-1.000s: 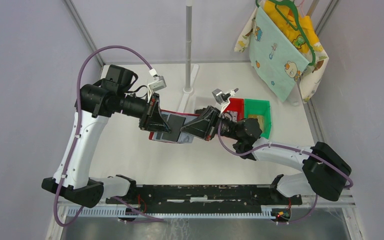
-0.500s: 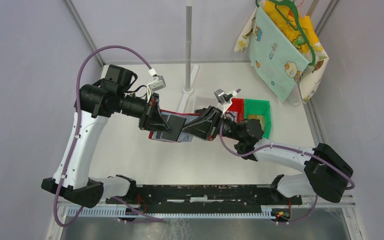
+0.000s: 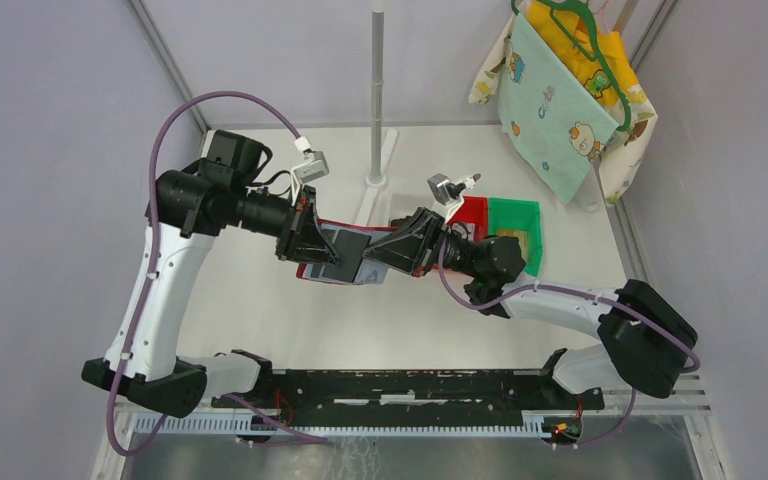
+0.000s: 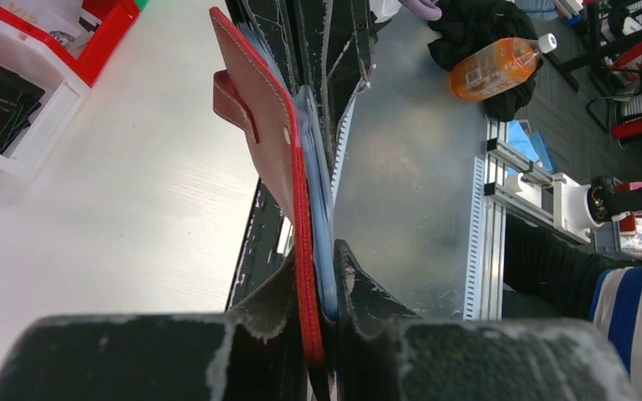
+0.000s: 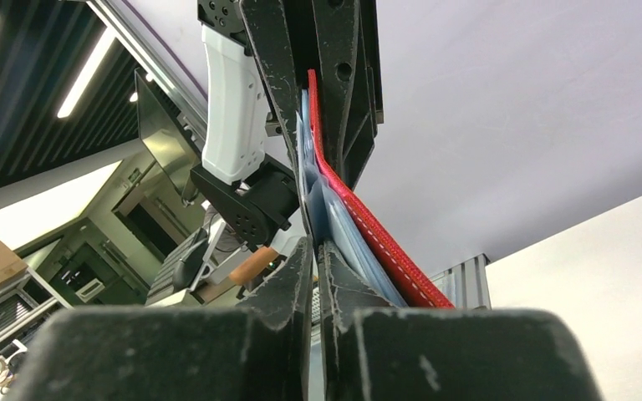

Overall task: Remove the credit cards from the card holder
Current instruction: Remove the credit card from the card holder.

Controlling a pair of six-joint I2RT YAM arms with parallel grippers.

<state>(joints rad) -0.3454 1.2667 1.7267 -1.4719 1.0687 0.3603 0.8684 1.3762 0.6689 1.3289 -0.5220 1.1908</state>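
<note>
Motion over the last second is slight. In the overhead view the card holder (image 3: 345,247) has stayed lifted off the table (image 3: 260,300) at mid-table, stretched between the two grippers, and only the right arm's elbow has drifted a little toward 9 o'clock. The jaws of the right gripper (image 5: 318,251) have been eased from fully pressed together to a thin slit. This is judged to be a re-seating of the pinch rather than a release. No card has been drawn clear yet, so the extraction is judged barely begun.

The left gripper (image 4: 319,267) is clamped narrowly on the holder's 9 o'clock end, with the red cover and the grey-blue layers squeezed between its jaws. The right gripper is set at the 3 o'clock end. Its jaws are nearly closed on a thin grey-blue sheet, judged to be one of the credit cards (image 5: 338,238), while the red cover passes outside the jaws. Whether that sheet is a card or a pocket panel cannot be told with certainty.

A red bin (image 3: 472,210) and a green bin (image 3: 520,215) lie at 2 o'clock of the holder.
</note>
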